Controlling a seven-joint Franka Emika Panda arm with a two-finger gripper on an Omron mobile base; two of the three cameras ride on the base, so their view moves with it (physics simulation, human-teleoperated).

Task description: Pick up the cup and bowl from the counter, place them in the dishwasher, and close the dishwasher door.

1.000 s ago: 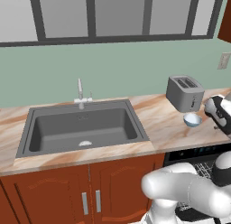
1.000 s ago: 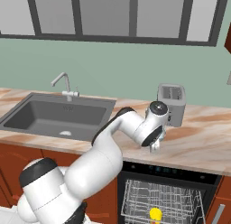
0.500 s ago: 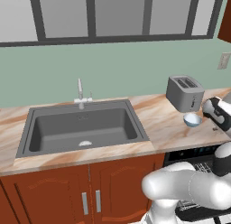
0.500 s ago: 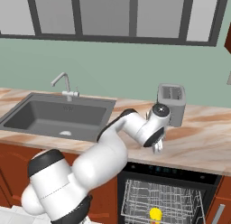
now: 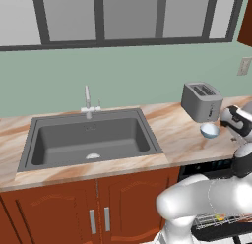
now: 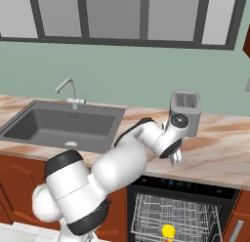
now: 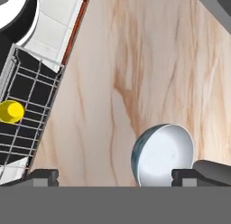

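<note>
The pale blue-white bowl [image 7: 162, 155] sits upright on the marble counter [image 7: 135, 60], just in front of the grey toaster [image 5: 201, 101]. My gripper [image 7: 115, 177] hovers just to the right of it, open, and both its fingertips are clear of the bowl, with the bowl not between the tips. From the left, the bowl [image 5: 209, 130] lies just left of my hand. The yellow cup [image 7: 11, 111] rests in the white wire rack of the open dishwasher [image 6: 180, 211] below the counter edge. In the right base view my gripper [image 6: 175, 159] points down and the arm hides the bowl.
A grey sink [image 5: 91, 137] with a faucet [image 5: 87, 98] lies to the left. Red-brown cabinets [image 5: 103, 208] run under the counter. The dishwasher's pulled-out rack [image 6: 176, 221] juts out below the counter's front edge.
My hand has crept slightly to the right over the counter. The bowl and the cup have stayed where they were.
</note>
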